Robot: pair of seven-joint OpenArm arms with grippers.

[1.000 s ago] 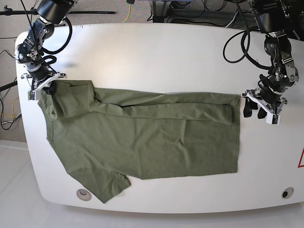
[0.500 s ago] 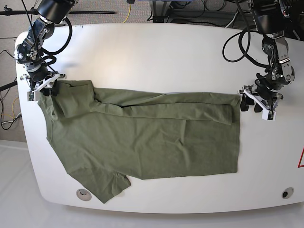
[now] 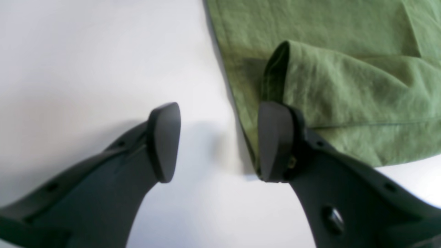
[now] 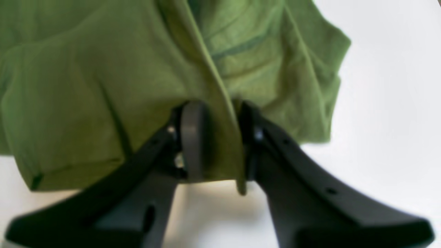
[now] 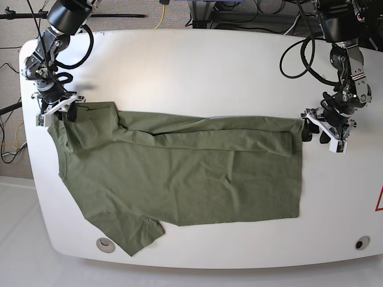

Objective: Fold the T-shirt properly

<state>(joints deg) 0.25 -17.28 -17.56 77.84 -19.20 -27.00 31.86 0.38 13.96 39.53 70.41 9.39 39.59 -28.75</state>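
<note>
The olive-green T-shirt (image 5: pixel 191 173) lies across the white table (image 5: pixel 197 66), with its far long edge folded over toward the front. My right gripper (image 5: pixel 57 110) is at the shirt's far left corner. In the right wrist view it (image 4: pixel 220 144) is closing on a fold of the shirt (image 4: pixel 86 86). My left gripper (image 5: pixel 315 133) sits at the shirt's far right corner. In the left wrist view it (image 3: pixel 218 141) is open and empty; one finger (image 3: pixel 274 141) rests at the edge of the shirt (image 3: pixel 344 69) and the other finger (image 3: pixel 164 141) is over bare table.
Two small round fittings (image 5: pixel 106 243) (image 5: pixel 361 243) sit near the table's front edge. A red mark (image 5: pixel 379 200) is at the right edge. Cables (image 5: pixel 299 54) hang from both arms over the back of the table.
My left gripper has moved in toward the shirt's far right corner. My right gripper has shifted only slightly, opened, and is now closing on the fabric again.
</note>
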